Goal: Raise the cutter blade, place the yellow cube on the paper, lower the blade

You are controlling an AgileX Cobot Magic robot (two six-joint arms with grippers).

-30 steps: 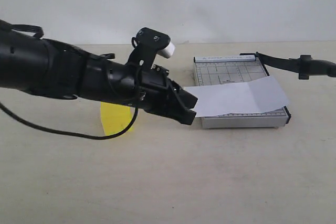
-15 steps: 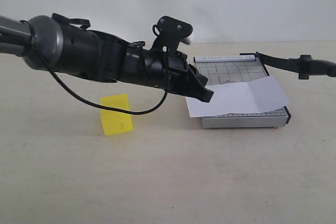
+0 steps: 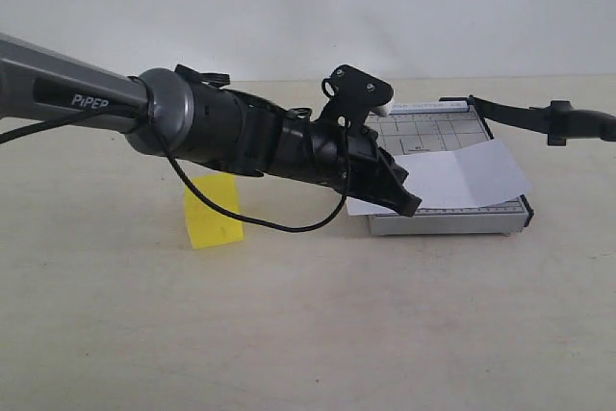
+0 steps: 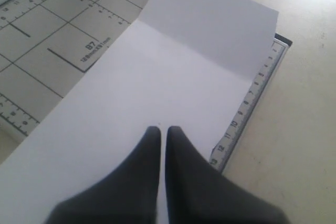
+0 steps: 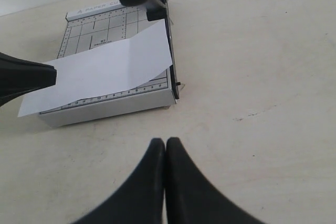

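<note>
Left wrist view: "B7" on cutter board [image 4: 52, 30] beside the paper [image 4: 173, 77].

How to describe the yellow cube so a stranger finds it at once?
A grey cutter board carries white paper. Left of it in the exterior view, the yellow cube stands on the table, partly behind the arm. Only it is brightly coloured.

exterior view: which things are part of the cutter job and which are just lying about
Job: blade, cube, paper, cutter board.
Just there: table, wall.
</note>
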